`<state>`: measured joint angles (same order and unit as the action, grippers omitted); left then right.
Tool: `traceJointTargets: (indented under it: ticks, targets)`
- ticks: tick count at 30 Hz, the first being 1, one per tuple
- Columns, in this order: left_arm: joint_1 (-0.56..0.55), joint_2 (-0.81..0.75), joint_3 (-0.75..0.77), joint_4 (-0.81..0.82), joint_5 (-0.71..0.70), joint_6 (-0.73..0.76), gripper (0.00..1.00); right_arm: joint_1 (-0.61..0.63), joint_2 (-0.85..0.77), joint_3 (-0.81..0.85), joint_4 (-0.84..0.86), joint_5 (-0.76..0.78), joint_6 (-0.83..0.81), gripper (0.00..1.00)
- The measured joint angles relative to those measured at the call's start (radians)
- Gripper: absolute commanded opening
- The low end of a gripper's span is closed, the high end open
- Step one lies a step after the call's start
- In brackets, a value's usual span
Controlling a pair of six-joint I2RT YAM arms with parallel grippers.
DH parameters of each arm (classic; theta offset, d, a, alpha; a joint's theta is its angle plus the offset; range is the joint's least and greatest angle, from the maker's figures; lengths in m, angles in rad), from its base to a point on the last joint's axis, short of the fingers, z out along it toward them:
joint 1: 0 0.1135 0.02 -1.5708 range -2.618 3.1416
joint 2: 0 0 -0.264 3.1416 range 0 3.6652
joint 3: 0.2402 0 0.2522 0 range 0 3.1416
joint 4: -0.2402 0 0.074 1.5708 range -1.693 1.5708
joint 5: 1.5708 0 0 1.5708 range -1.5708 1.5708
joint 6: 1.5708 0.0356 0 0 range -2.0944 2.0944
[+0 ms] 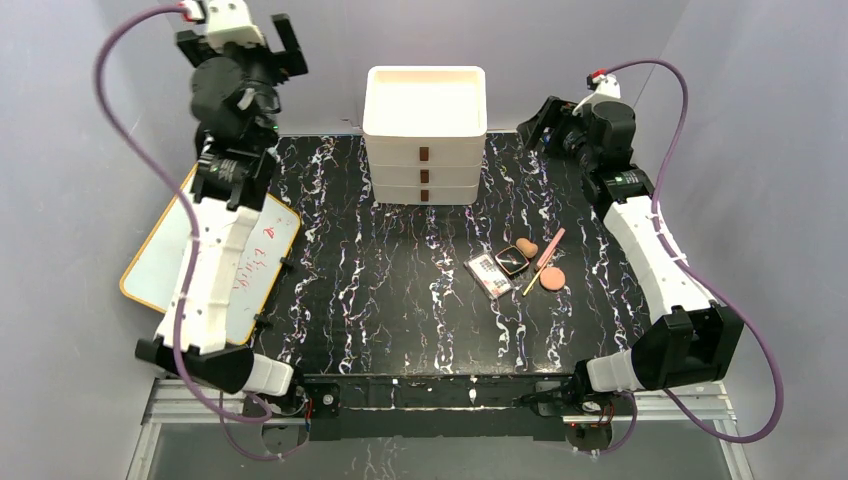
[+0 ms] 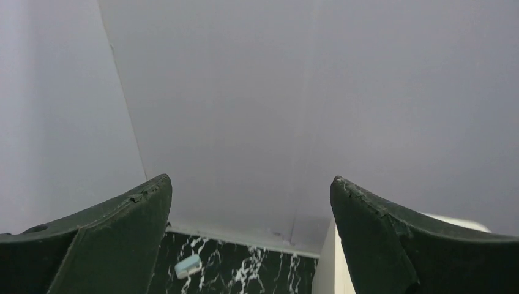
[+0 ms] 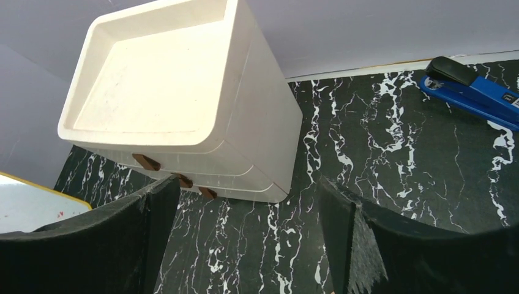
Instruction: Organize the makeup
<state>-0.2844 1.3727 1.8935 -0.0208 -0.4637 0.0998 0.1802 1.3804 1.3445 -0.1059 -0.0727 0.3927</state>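
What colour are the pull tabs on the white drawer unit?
The pull tabs are brown; the right wrist view shows them best.

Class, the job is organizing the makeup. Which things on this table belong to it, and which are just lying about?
Belongs: rectangular multicolour palette; square black compact; tan egg-shaped sponge; round salmon-pink puff; thin pink-and-yellow stick; probably the white three-drawer unit.
Lying about: blue stapler; yellow-edged whiteboard; small pale-blue object.
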Motion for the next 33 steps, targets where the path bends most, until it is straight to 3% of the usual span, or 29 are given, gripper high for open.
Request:
traceJointTargets:
  ticks: [5, 9, 13, 19, 28, 33]
  targets:
    - [0.000, 0.070, -0.071, -0.037, 0.045, -0.004, 0.98, 0.022, 0.001, 0.000, -0.007, 0.014, -0.013, 0.90]
    - [0.000, 0.091, -0.045, -0.084, 0.124, -0.006, 0.98, 0.023, -0.003, -0.014, 0.009, 0.016, -0.023, 0.91]
    - [0.000, 0.225, 0.201, -0.152, 0.226, -0.023, 0.98, 0.031, -0.007, -0.042, 0.013, -0.003, -0.025, 0.91]
    - [0.000, 0.562, 0.599, -0.239, 0.310, -0.043, 0.98, 0.053, -0.027, -0.090, 0.033, -0.027, -0.019, 0.92]
    - [0.000, 0.858, 0.584, -0.293, 0.309, -0.104, 0.98, 0.102, -0.056, -0.177, 0.082, -0.075, 0.024, 0.91]
    - [0.000, 0.933, 0.566, -0.301, 0.286, -0.128, 0.98, 0.140, -0.056, -0.208, 0.094, -0.087, 0.033, 0.91]
